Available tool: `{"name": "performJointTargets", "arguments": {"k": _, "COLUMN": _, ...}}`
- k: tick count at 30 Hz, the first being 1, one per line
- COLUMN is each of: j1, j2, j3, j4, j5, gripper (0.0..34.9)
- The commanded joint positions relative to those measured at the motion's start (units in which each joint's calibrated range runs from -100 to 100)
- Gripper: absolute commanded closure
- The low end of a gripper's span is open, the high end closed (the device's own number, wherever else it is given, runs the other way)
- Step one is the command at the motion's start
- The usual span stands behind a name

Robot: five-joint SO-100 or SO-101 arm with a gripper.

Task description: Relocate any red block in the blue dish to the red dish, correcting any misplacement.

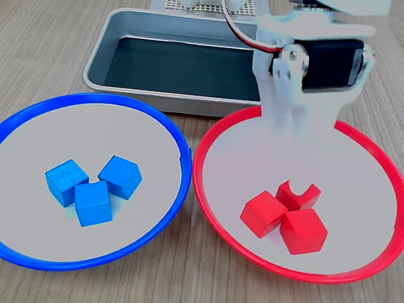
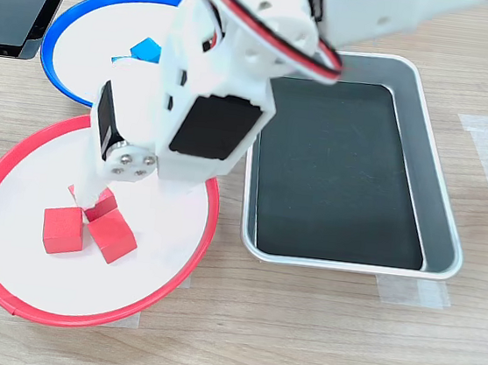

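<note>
Metal tray [image 1: 128, 24] sits behind the hand [image 1: 300, 185] on the table [image 1: 42, 26], empty dark floor, touching nothing. Blue dish [image 1: 16, 135], on the first exterior view's left of the hand, holds three blue cubes [image 1: 94, 183] clustered near its centre; no red among them.

Red dish [image 1: 211, 203] lies directly under the hand and carries three red cubes bunched together, sides touching. The rear red block [image 1: 300, 195] sits flat, one corner turned toward the camera; being a cube, it has no long axis. White fingertips come down onto its top; the arm body hides the middle of the dish's far rim.

Whether the hand grips the block or merely rests around it, cannot tell.
</note>
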Motion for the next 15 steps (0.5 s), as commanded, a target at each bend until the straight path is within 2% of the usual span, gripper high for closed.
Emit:
{"name": "performJointTargets", "arguments": {"k": 1, "j1": 1.58, "j2": -8.31, "j3": -0.69, "j4": 0.39, "j5": 0.39, "gripper": 21.8}}
{"name": "performJointTargets", "arguments": {"k": 7, "j1": 5.54, "j2": -18.54, "j3": 2.4, "j4": -0.27, "j5": 0.49, "gripper": 24.6}}
{"name": "performJointTargets", "arguments": {"k": 10, "j1": 8.83, "j2": -23.74, "j3": 5.13, "j4": -2.49, "j5": 0.54, "gripper": 27.5}}
{"name": "performJointTargets", "arguments": {"k": 14, "j1": 13.63, "j2": -29.63, "j3": 10.68, "j4": -7.45, "j5": 0.83, "gripper": 34.6}}
{"name": "performJointTargets", "arguments": {"k": 15, "j1": 14.57, "j2": -30.82, "j3": 12.32, "j4": -8.6, "j5": 0.68, "gripper": 34.6}}
